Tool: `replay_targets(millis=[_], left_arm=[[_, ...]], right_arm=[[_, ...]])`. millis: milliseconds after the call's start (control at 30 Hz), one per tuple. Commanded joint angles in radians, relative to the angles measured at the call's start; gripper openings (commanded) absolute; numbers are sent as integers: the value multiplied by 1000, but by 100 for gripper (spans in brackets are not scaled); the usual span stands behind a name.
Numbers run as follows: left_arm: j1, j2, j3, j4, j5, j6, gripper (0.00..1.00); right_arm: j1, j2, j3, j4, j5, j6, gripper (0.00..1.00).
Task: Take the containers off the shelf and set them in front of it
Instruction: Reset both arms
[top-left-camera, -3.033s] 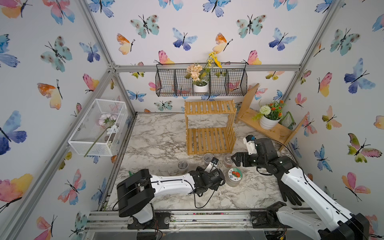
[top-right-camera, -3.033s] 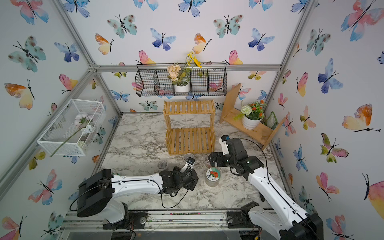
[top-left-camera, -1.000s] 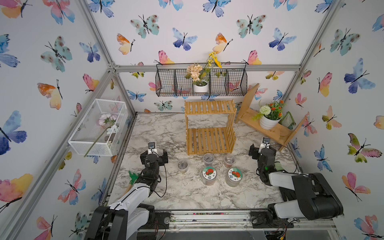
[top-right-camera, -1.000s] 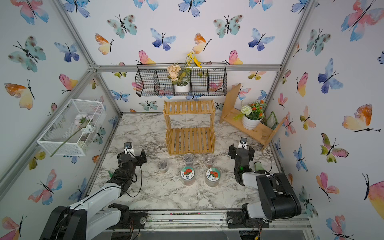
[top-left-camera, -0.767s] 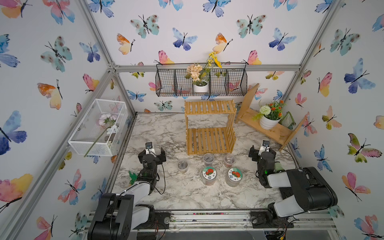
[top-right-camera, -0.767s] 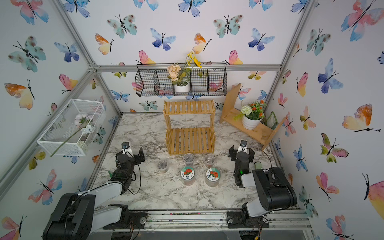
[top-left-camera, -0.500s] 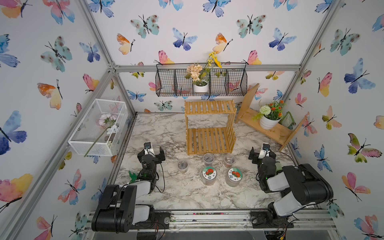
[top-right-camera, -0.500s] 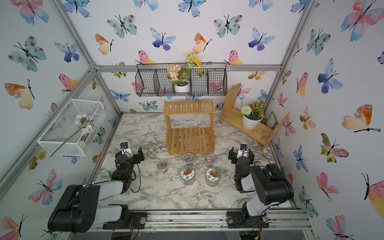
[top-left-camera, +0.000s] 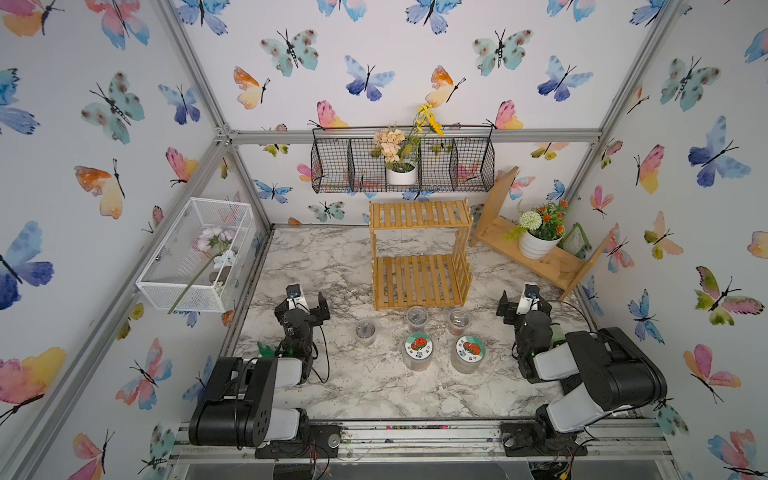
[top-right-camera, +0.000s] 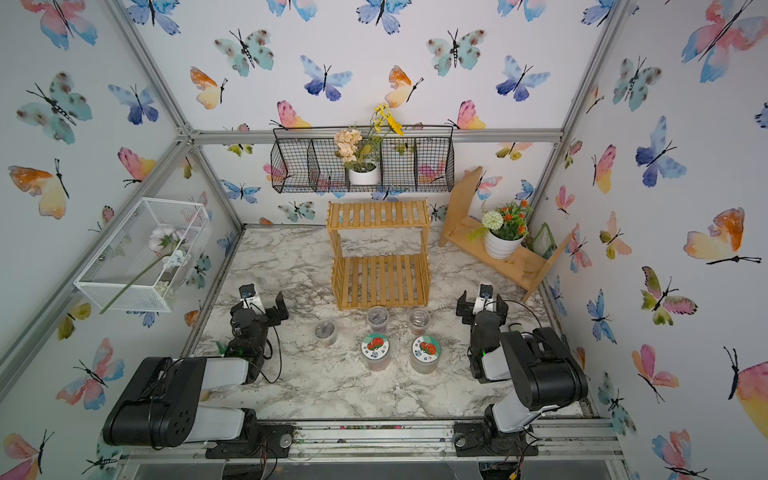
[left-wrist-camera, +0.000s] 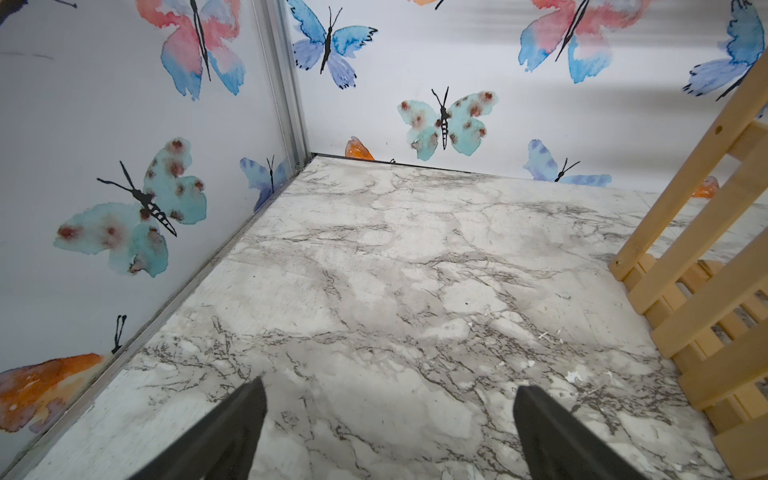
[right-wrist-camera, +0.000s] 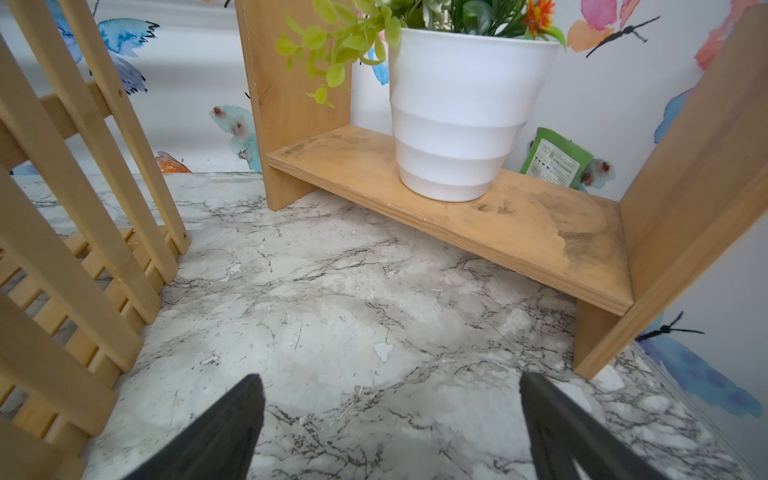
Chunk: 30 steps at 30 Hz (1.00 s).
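Bamboo shelf (top-left-camera: 419, 282) sits bare; only top views show containers (top-left-camera: 418, 347); left hand (left-wrist-camera: 388, 386), right hand (right-wrist-camera: 390, 380) gape empty.

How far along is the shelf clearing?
Done, it looks: both tiers of the shelf are bare; three small cups and two lidded jars stand on the table in front of it. In hand: nothing, left gripper and right gripper are open and empty. Left: nothing visible.

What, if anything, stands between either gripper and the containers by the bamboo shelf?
Nothing visible. Only bare marble table lies between the open left gripper and the nearest small cup, and between the open right gripper and its nearest cup. All five containers already stand in front of the shelf.
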Motion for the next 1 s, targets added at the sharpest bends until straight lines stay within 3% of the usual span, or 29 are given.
replay_targets(millis=[0, 967], left_arm=[[6, 7, 3, 27, 7, -7, 99], [-10, 12, 6, 24, -9, 2, 99]], right_arm=[[-4, -6, 15, -5, -11, -6, 98], [-4, -8, 16, -9, -11, -6, 98]])
